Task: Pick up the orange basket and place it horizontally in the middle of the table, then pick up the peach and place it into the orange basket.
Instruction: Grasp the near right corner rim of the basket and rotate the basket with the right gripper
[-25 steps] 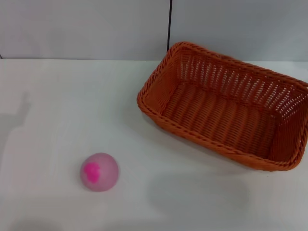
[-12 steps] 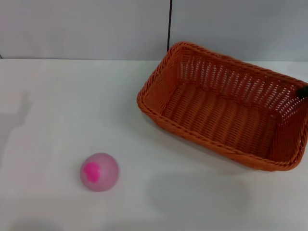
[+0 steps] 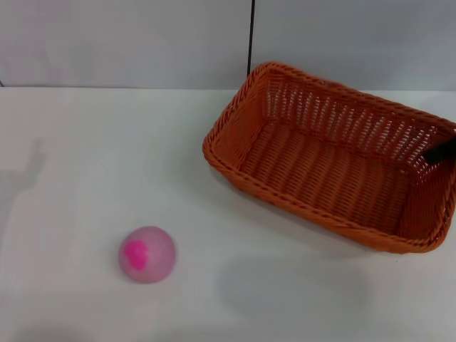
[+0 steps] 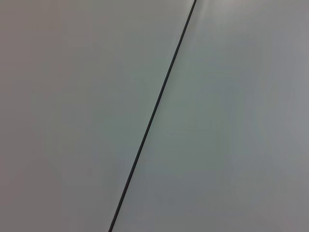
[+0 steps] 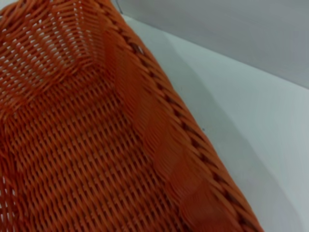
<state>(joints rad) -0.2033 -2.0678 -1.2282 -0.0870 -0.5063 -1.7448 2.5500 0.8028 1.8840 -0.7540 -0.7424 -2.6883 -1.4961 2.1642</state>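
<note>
Basket: orange basket (image 3: pixel 335 153) on table (image 3: pixel 85 157), right rear, skewed; same spot as 1 s ago.
Peach: peach (image 3: pixel 147 254) front-left, well apart from basket, unmoved.
R gripper: right gripper (image 3: pixel 443 149) newly poking in at basket's right rim; finger state can't tell.
L gripper: out of sight.

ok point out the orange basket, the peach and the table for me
orange basket (image 3: pixel 324 167): head view, on the woven floor inside the basket.
peach (image 3: pixel 147 254): head view, on the middle of the pale pink ball, beside its magenta blotch.
table (image 3: pixel 92 157): head view, on a bare white patch left of the basket.
</note>
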